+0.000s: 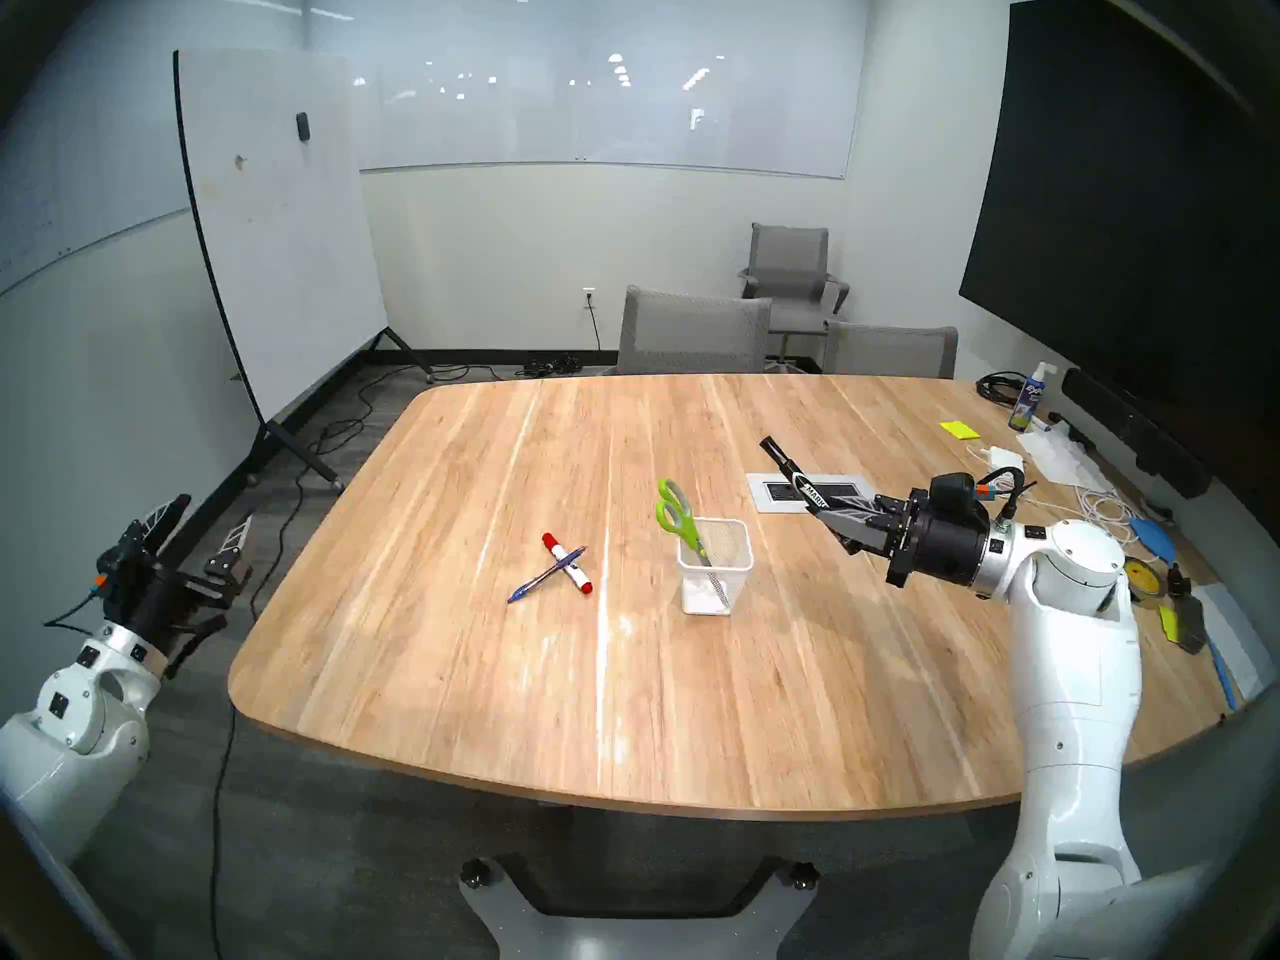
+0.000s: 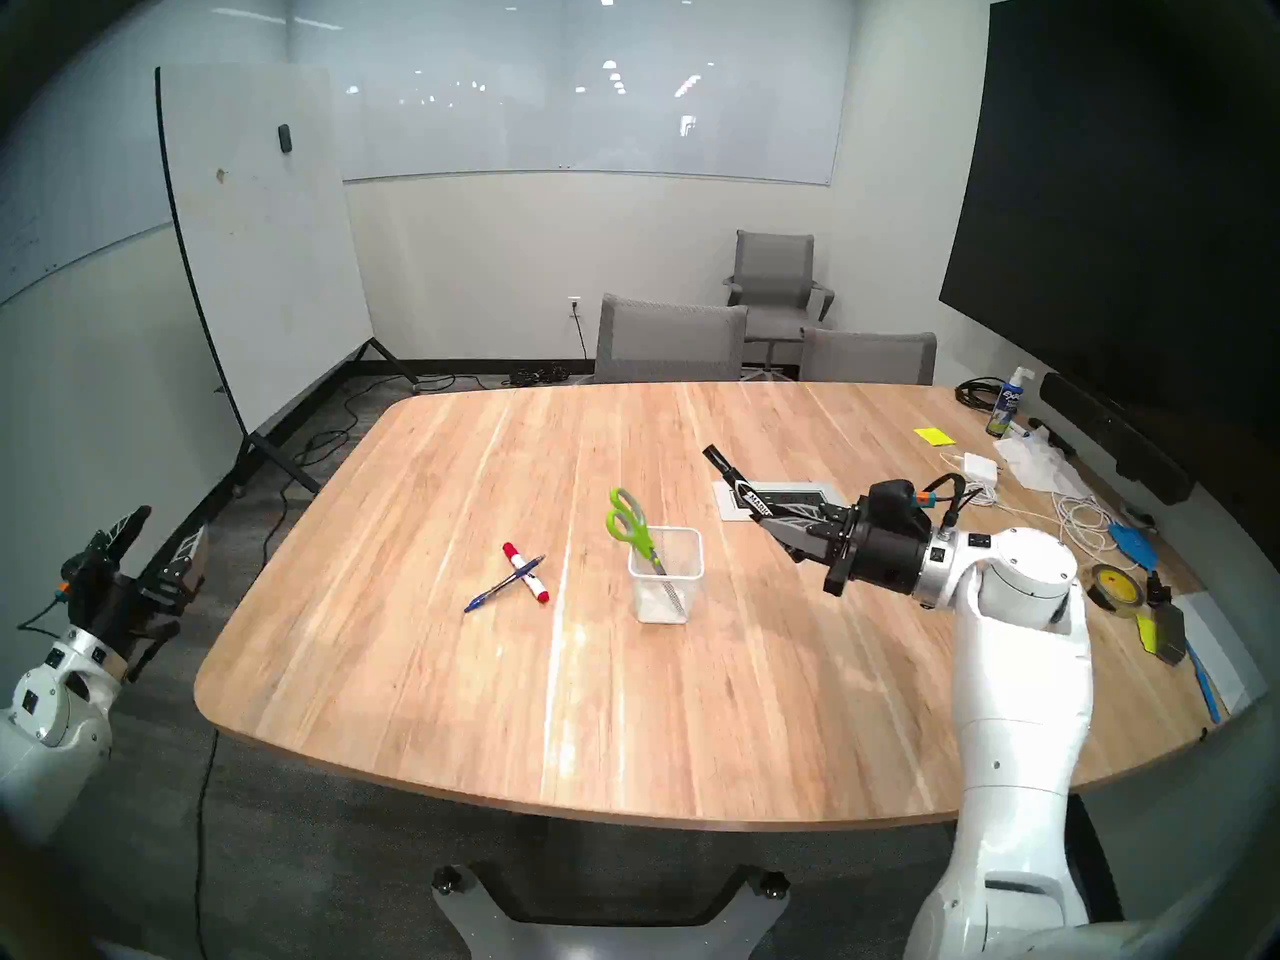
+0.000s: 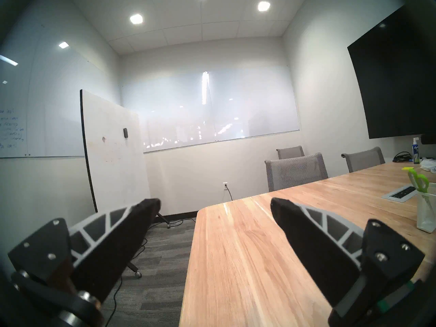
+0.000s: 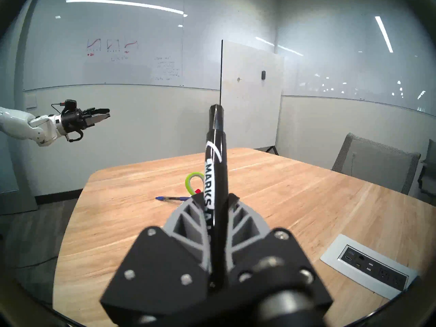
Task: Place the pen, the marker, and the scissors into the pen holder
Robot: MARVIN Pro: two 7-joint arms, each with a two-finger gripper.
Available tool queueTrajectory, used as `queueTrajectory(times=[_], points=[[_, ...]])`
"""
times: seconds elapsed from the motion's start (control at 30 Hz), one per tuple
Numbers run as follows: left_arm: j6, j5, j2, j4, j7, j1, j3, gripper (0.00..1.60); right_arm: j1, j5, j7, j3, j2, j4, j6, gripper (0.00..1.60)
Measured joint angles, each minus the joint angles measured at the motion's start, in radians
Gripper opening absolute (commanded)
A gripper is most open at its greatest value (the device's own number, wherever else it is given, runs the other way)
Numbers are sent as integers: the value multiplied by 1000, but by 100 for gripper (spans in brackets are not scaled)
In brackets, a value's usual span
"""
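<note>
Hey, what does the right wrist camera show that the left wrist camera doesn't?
Only the right wrist view shows the right gripper shut on the black marker, the blue pen lying on the table, and the left gripper seen from outside. Only the left wrist view shows the left jaws spread wide and the mesh pen holder. Both show the green scissors handles, the table and its power outlet plate.
</note>
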Motion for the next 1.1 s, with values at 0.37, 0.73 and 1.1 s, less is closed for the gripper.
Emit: queueTrajectory(times=[0.37,0.73,1.1], points=[[0,0,0,0,0,0,0,160,1,6,-1,10,-15,-16,13,0],[0,0,0,0,0,0,0,160,1,5,9,15,-23,-19,15,0],[0,0,0,0,0,0,0,160,3,3,16,19,-28,-19,11,0]])
